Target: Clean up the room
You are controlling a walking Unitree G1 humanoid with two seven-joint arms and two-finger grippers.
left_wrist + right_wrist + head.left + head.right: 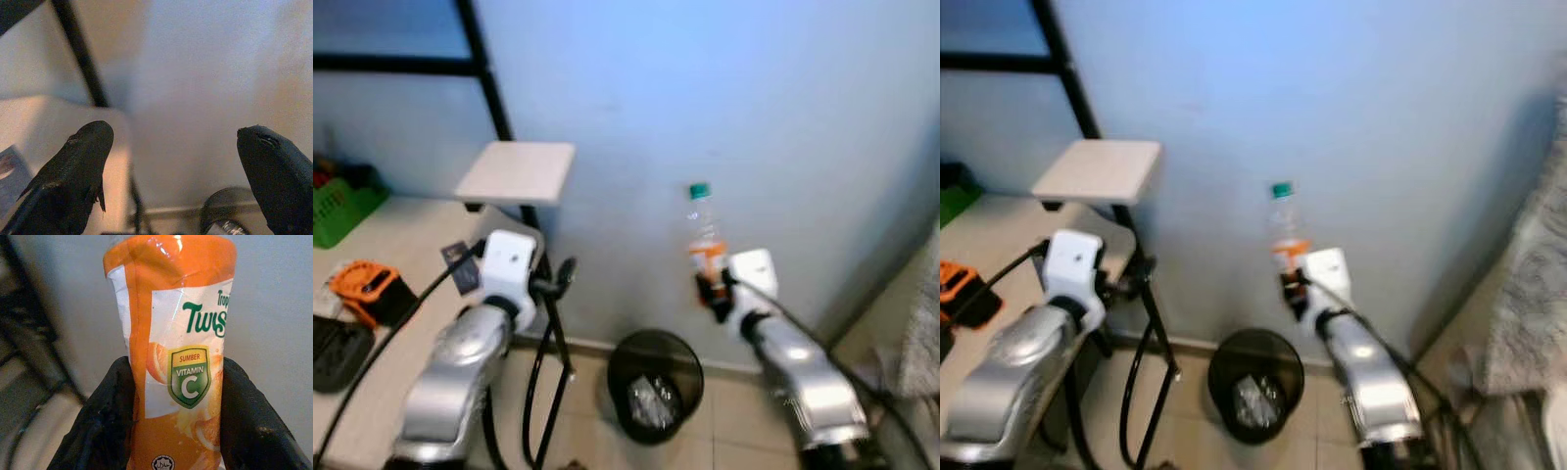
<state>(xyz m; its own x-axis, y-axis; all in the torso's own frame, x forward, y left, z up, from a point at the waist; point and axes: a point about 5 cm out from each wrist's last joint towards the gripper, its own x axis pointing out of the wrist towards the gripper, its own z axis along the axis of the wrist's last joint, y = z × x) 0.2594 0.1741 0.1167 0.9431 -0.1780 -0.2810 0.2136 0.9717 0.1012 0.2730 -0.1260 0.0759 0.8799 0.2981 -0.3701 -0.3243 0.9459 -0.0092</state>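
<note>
My right gripper (711, 284) is shut on a clear plastic bottle (704, 233) with a green cap and an orange label, held upright against the pale blue wall. In the right wrist view both black fingers (102, 421) press the orange label of the bottle (178, 347). Directly below on the tiled floor stands a black round bin (655, 384) with crumpled clear rubbish inside. My left gripper (556, 284) is raised over the table edge, open and holding nothing; its spread fingertips (83, 156) frame the wall in the left wrist view.
A light table (382, 294) on my left carries an orange-and-black tool (370, 284), a green basket (340, 206) and a dark pouch (335, 352). A black-framed stand with a small white shelf (517, 171) rises beside it. A grey fabric edge (1528, 294) hangs on the right.
</note>
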